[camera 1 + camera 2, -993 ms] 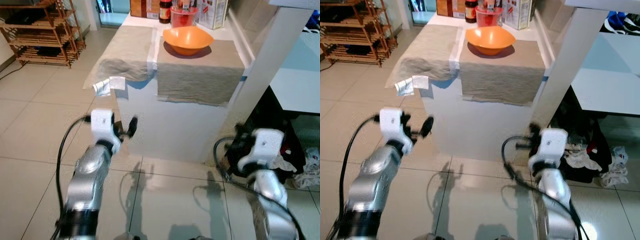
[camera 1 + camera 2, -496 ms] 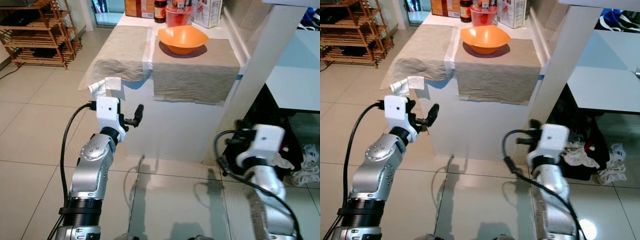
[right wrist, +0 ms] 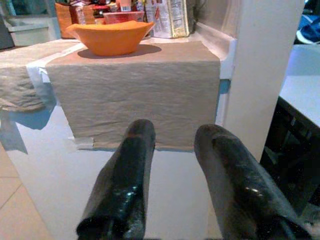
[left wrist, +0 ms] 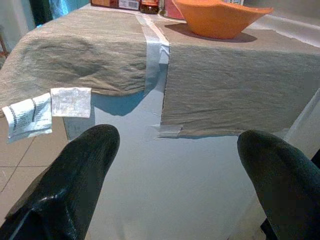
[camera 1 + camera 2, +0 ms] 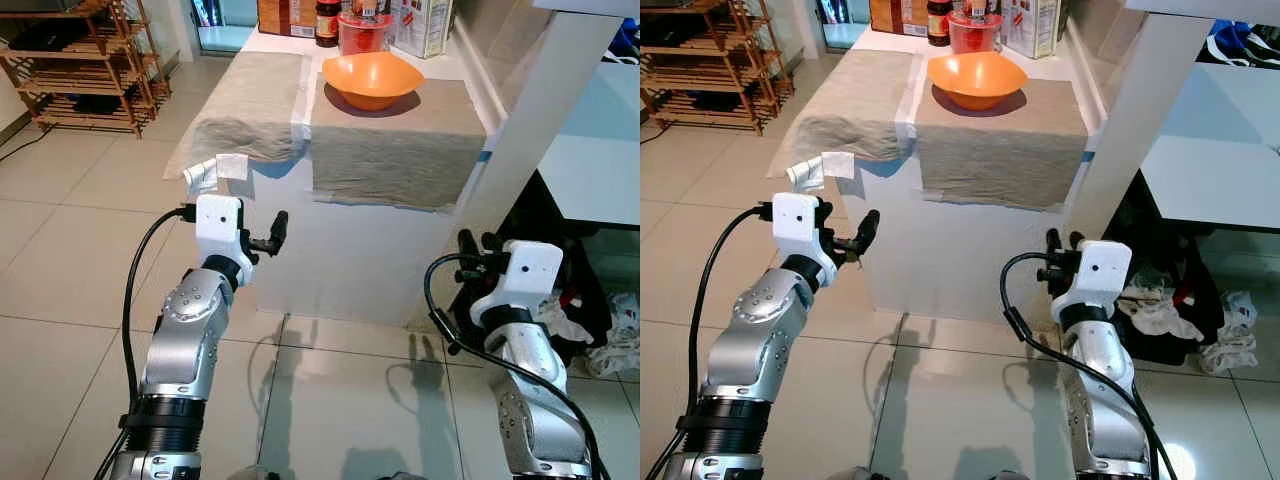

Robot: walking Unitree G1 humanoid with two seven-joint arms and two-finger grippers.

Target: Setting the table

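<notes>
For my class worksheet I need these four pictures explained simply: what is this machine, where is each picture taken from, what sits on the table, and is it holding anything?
This is a walking humanoid robot with two silver arms, each ending in a pincer of two long black fingers. Two pictures come from cameras in its head, looking down; the other two come from cameras on its wrists, looking along the fingers. The left pincer and the right pincer are both raised towards the white table, open and holding nothing. On the table lie two beige cloth placemats; a shallow orange bowl rests on the right one. Behind it stand a red plastic cup, a dark jar and cartons.
</notes>
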